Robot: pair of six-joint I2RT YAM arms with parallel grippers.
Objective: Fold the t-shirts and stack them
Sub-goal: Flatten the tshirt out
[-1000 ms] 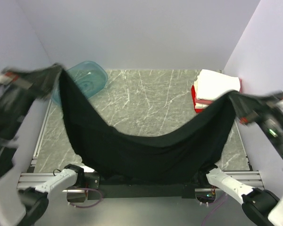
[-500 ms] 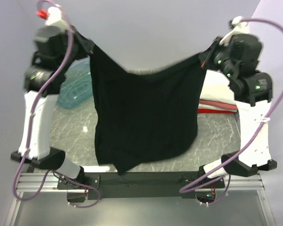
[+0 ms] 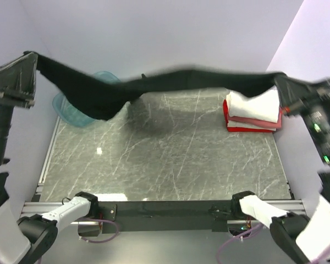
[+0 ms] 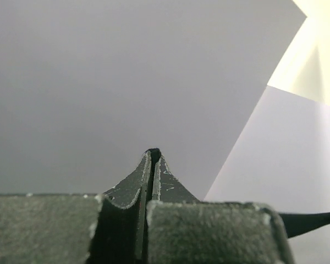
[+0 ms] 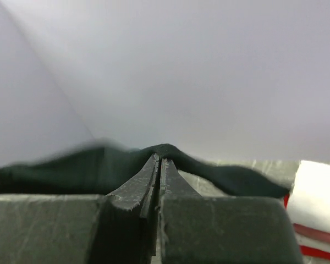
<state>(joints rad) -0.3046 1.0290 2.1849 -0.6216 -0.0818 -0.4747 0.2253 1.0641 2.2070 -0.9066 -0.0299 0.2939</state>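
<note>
The large black t-shirt [image 3: 170, 82] is stretched in the air across the back of the table, high above the marble top. My left gripper [image 3: 32, 59] is shut on its left end at the far left. My right gripper [image 3: 279, 83] is shut on its right end at the far right. In the right wrist view the black cloth [image 5: 93, 168] runs left from my shut fingertips [image 5: 158, 158]. In the left wrist view my shut fingertips [image 4: 153, 154] pinch a bit of black cloth against the wall. A folded stack of white, pink and red t-shirts [image 3: 254, 110] lies at the back right.
A translucent teal plastic tub [image 3: 77, 113] sits at the back left, partly hidden behind the hanging shirt. The marble table top [image 3: 165, 159] is bounded by walls on the left, back and right. Both arm bases stand at the near edge.
Both arms have swung outward and apart. The black shirt, which hung down as a wide sheet in front of the camera, is now pulled into a taut band across the back.
</note>
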